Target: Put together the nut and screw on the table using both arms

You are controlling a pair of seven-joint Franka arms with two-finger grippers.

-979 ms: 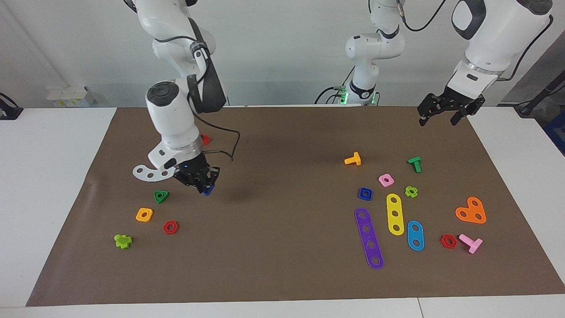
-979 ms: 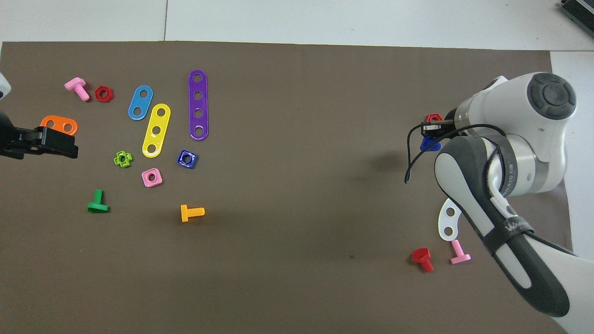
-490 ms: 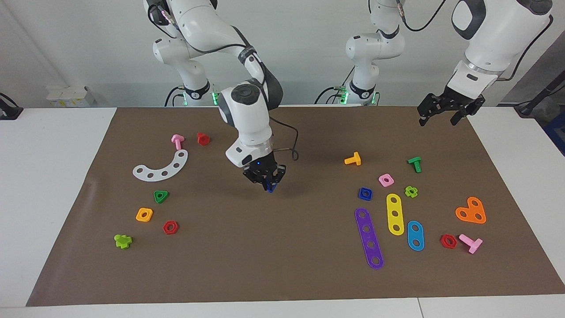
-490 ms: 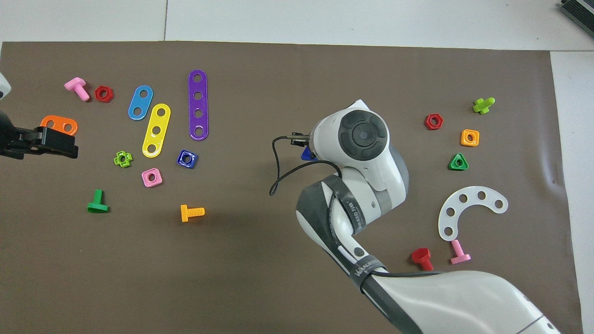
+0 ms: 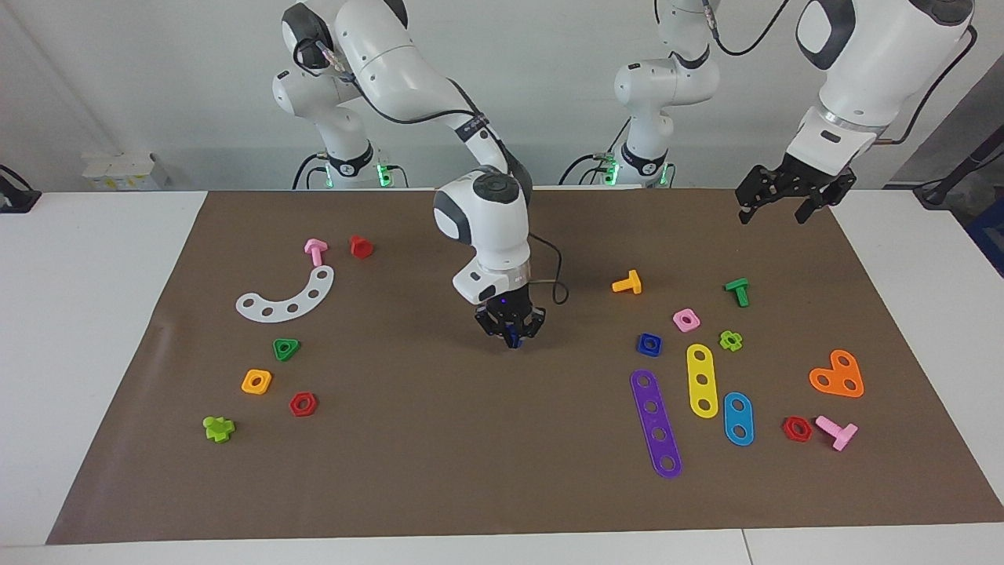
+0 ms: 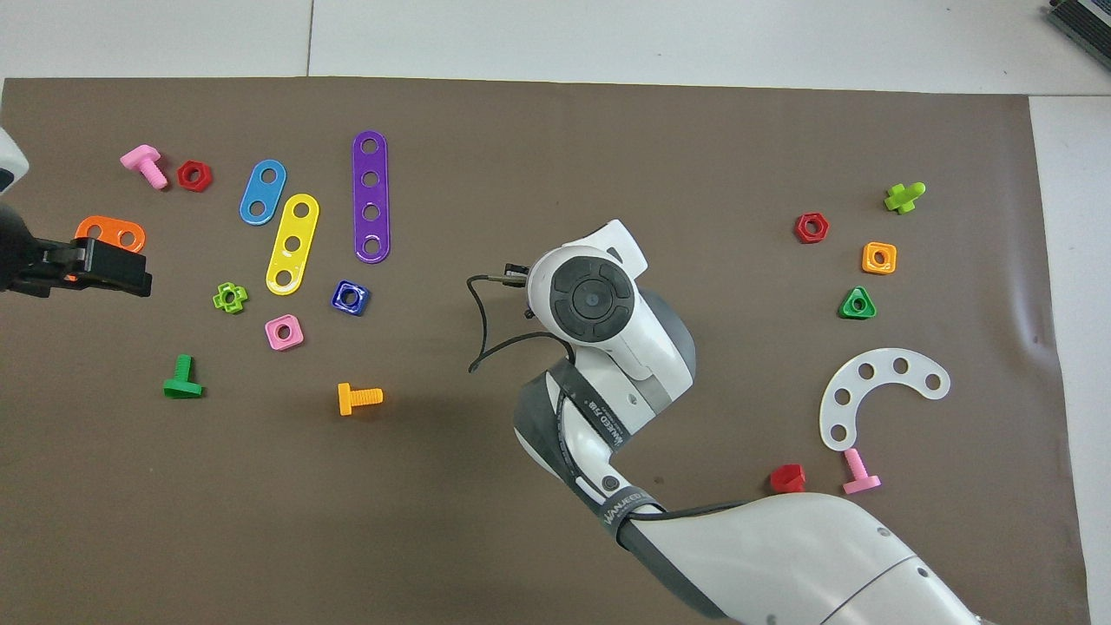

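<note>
The dark blue screw [image 5: 514, 341] is pinched in my right gripper [image 5: 511, 333], which hangs low over the middle of the brown mat [image 5: 439, 471] on the table. Whether the screw touches the mat I cannot tell. In the overhead view the right arm's wrist [image 6: 590, 299] hides both gripper and screw. The dark blue square nut [image 5: 649, 344] [image 6: 350, 297] lies flat on the mat toward the left arm's end, beside a purple strip. My left gripper [image 5: 773, 210] [image 6: 113, 271] waits open, raised over the mat's corner at its own end, holding nothing.
Around the nut lie a pink nut [image 5: 685, 319], an orange bolt [image 5: 627, 283], a green bolt [image 5: 737, 291], and purple [image 5: 656, 424] and yellow [image 5: 702, 380] strips. Toward the right arm's end are a white curved strip [image 5: 286, 298], a green triangular nut [image 5: 286, 348] and an orange nut [image 5: 256, 381].
My right gripper has carried the screw from the right arm's end of the mat to its middle, closer to the nut. The left gripper has hardly moved.
</note>
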